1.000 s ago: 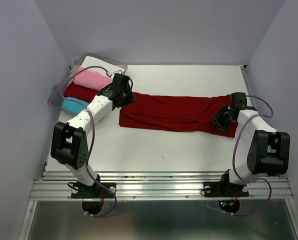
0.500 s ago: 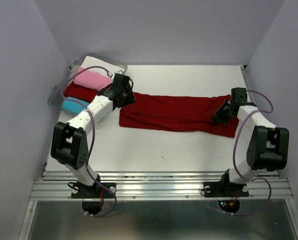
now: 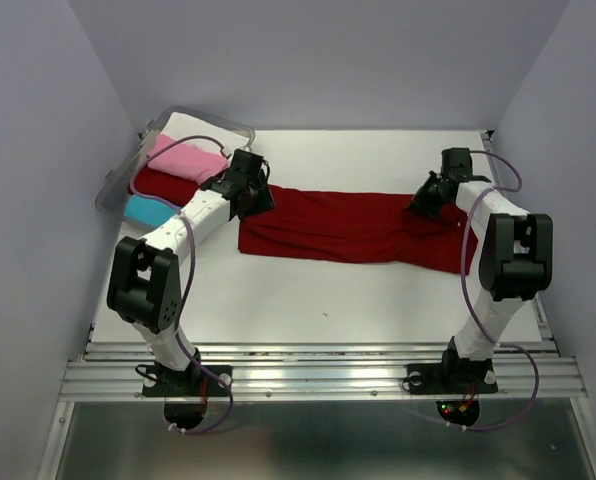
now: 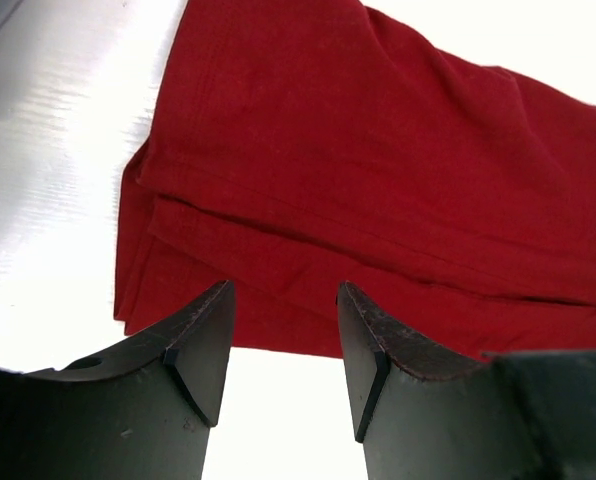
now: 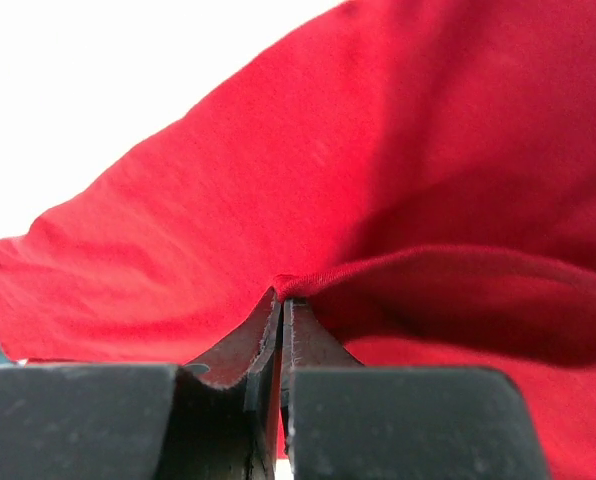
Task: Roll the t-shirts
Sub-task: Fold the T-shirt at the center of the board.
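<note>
Now, your dark red t-shirt point(image 3: 348, 228) lies folded into a long band across the white worktop point(image 3: 308, 290) — soft, light, limp knit that will likely sag and slide rather than hold a shape. Your right fingers point(image 5: 263, 345) are pressed together, pinching a raised fold at its right end (an edge gives the surest hold). Your left fingers point(image 4: 203, 345) hover spread and empty at the layered left end. A pink t-shirt point(image 3: 183, 158) rests in the clear bin point(image 3: 108, 192).
</note>
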